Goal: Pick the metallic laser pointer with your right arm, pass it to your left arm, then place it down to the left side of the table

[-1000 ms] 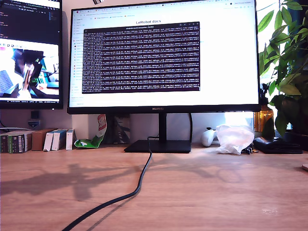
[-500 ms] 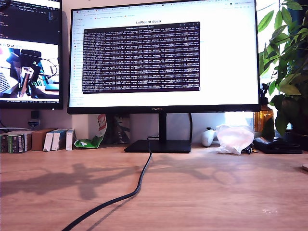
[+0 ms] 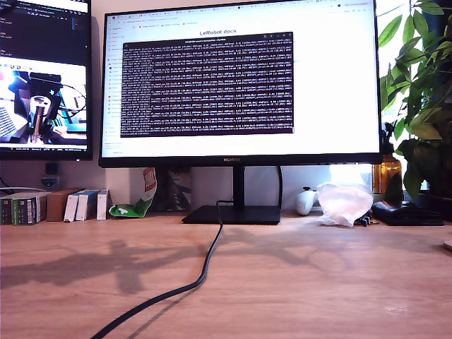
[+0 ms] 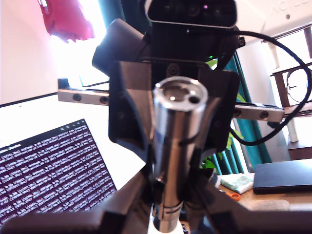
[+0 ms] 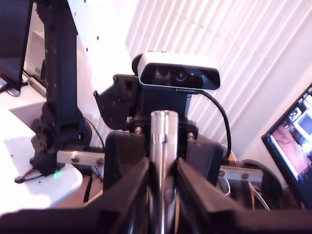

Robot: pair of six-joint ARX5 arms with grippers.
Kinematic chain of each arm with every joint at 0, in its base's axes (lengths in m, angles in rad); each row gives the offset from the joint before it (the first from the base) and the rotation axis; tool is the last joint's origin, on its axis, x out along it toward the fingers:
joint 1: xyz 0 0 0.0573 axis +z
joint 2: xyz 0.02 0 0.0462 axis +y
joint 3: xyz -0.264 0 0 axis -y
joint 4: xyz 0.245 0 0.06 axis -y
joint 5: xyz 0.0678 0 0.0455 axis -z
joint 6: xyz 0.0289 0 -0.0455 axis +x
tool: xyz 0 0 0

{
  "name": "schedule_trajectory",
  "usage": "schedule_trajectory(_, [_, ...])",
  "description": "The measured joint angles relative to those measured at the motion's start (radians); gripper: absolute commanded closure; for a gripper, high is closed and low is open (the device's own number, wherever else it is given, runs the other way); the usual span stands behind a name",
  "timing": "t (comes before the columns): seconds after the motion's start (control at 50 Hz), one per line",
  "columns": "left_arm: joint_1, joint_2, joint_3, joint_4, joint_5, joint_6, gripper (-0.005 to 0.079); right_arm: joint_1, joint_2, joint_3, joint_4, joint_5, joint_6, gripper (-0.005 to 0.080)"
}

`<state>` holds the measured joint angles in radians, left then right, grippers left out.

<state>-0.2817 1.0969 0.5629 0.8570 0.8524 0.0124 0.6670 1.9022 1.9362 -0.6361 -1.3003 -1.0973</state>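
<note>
While the metallic laser pointer stood between both sets of fingers, its long axis ran from my first gripper straight into my second gripper; each gripper was clamped on it, end facing the opposite camera. Neither arm nor pointer showed in the exterior view, only the table and black cable; the fingertips were cut off.

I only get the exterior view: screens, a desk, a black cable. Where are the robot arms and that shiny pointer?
Observer: Neither shows there. In the first wrist view, the metallic laser pointer stands between the fingers of my first gripper.
Operator: And the other arm?
Observer: In the second wrist view, my second gripper has its fingers close against the pointer too.
Operator: So they face each other?
Observer: Yes. Beyond the pointer, that view shows the opposite gripper's camera looking back.
</note>
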Motion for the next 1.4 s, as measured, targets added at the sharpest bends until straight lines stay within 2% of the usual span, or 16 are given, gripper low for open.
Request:
schedule_trajectory(0.2, [0.001,0.005,0.000,-0.004,0.000,0.010,0.0762,-0.019,0.000,0.000,-0.026,0.004,0.023,0.0497])
schedule_trajectory(0.36, [0.026,0.005,0.000,-0.004,0.006,0.011,0.0762,-0.107,0.000,0.000,-0.105,0.004,0.024,0.0510])
schedule_trajectory(0.46, [0.055,0.005,0.000,-0.004,0.018,0.011,0.0762,-0.183,0.000,0.000,-0.158,0.004,0.024,0.0599])
schedule_trajectory(0.54, [0.077,0.004,0.000,-0.011,0.037,0.011,0.0762,-0.238,0.000,0.000,-0.187,0.005,0.034,0.0763])
schedule_trajectory(0.68, [0.096,-0.009,0.000,-0.032,0.045,0.011,0.0762,-0.333,0.000,0.000,-0.255,0.012,0.168,0.0765])
schedule_trajectory(0.72, [0.099,-0.016,0.000,-0.035,0.045,0.011,0.0762,-0.349,0.000,0.000,-0.277,0.039,0.183,0.0765])
schedule_trajectory(0.88, [0.105,-0.035,0.000,-0.034,0.046,0.011,0.0762,-0.378,-0.008,0.000,-0.315,0.240,0.210,0.0765])
schedule_trajectory(1.14, [0.106,-0.035,0.000,-0.075,0.046,0.011,0.0762,-0.394,-0.065,0.000,-0.255,0.594,0.357,0.0765])
schedule_trajectory(1.28, [0.106,-0.035,0.000,-0.089,0.046,0.011,0.0762,-0.405,-0.103,0.000,-0.173,0.774,0.560,0.0765])
schedule_trajectory(1.38, [0.106,-0.035,0.000,-0.090,0.046,0.011,0.0762,-0.409,-0.128,0.000,-0.123,0.957,0.708,0.0765])
schedule_trajectory(1.4, [0.106,-0.035,0.000,-0.090,0.046,0.011,0.0762,-0.411,-0.132,0.000,-0.115,1.027,0.741,0.0765])
